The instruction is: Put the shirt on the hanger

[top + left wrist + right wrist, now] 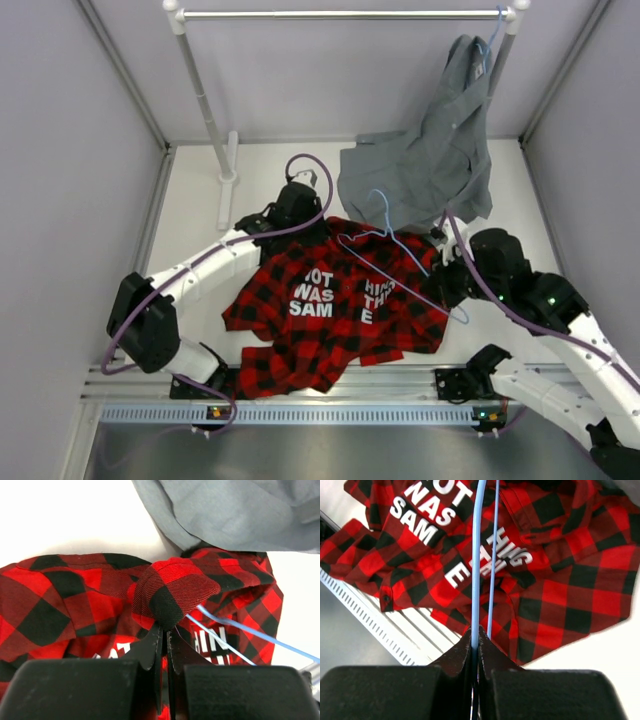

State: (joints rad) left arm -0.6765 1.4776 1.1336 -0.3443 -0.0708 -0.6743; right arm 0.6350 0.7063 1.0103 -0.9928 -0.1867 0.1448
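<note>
The red-and-black plaid shirt (335,320) lies spread on the white table, its white lettering facing up. The light-blue wire hanger (400,258) is held in the air above its upper right part, hook near the grey shirt. My left gripper (298,218) is at the shirt's far edge, shut on a raised fold of plaid cloth (170,595). My right gripper (455,285) is at the shirt's right side, shut on the hanger wire (476,570), which runs straight out from between its fingers over the shirt (560,580).
A plain grey shirt (430,165) hangs from a blue hanger on the rail (340,14) at the back right, its hem draped onto the table beside the plaid shirt. The rail's white post (205,105) stands at back left. Grey walls close both sides.
</note>
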